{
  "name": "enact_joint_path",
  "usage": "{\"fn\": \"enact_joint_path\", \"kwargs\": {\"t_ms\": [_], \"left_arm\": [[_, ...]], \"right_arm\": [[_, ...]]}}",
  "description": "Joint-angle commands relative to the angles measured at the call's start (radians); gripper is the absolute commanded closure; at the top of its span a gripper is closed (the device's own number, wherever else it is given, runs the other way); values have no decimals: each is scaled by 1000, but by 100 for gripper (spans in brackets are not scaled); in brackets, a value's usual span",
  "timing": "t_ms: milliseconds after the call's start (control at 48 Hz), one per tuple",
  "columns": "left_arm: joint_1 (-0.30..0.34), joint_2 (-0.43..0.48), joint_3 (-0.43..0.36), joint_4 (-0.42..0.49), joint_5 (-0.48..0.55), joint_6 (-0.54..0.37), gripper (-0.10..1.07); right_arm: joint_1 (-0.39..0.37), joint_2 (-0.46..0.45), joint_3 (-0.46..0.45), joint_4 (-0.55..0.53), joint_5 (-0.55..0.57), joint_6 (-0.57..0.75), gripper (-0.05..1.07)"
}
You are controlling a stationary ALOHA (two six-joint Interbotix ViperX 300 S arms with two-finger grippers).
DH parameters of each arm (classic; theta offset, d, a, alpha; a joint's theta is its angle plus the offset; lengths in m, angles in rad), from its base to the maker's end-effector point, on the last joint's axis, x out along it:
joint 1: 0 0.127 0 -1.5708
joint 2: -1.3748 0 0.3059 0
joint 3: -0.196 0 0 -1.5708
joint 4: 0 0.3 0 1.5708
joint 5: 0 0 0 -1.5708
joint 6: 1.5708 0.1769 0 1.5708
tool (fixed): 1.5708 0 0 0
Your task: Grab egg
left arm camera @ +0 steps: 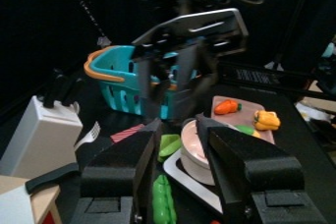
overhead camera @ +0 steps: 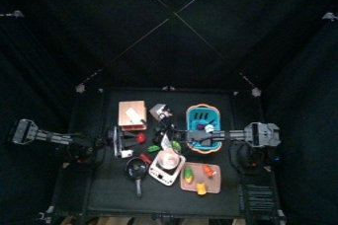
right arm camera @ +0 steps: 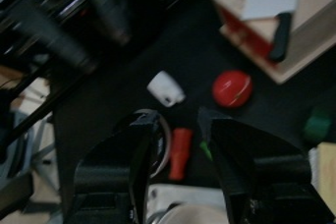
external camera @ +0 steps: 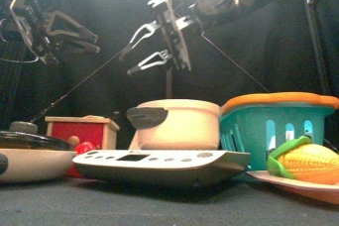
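Note:
The egg (right arm camera: 165,87) is a small white rounded thing lying on the black table, next to a red tomato (right arm camera: 234,87). My right gripper (right arm camera: 175,132) hangs above and short of the egg, jaws open with nothing between them. In the front view the right gripper (external camera: 157,48) is high over the pot. My left gripper (left arm camera: 184,164) is open and empty too, held up at the left (external camera: 66,32), facing the right arm's gripper. I cannot make out the egg in the top or front views.
A teal basket with an orange rim (overhead camera: 203,128) stands at the right. In front of it is a plate (overhead camera: 199,180) of toy vegetables. A wooden box (overhead camera: 132,113), a black pan (overhead camera: 136,173) and a white knife block (left arm camera: 46,135) crowd the left side.

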Motion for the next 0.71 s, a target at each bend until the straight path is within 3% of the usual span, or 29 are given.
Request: {"fn": "enact_joint_path", "kwargs": {"t_ms": [0,125,250,458,688], "left_arm": [[25,3,-40,3,-2,2,23],[77,3,-51,5,-2,0,23],[126,6,-61,2,20,-2,23],[135,14,-51,0,71,-6,23],[126,12,-51,0,137,-6,23]], "right_arm": [[51,-98,40,61,9,2,25],[87,-144,95,216,67,2,25],[89,-160,98,336,201,0,26],[63,-130,11,377,482,3,26],[55,-44,-112,371,620,5,26]]}}
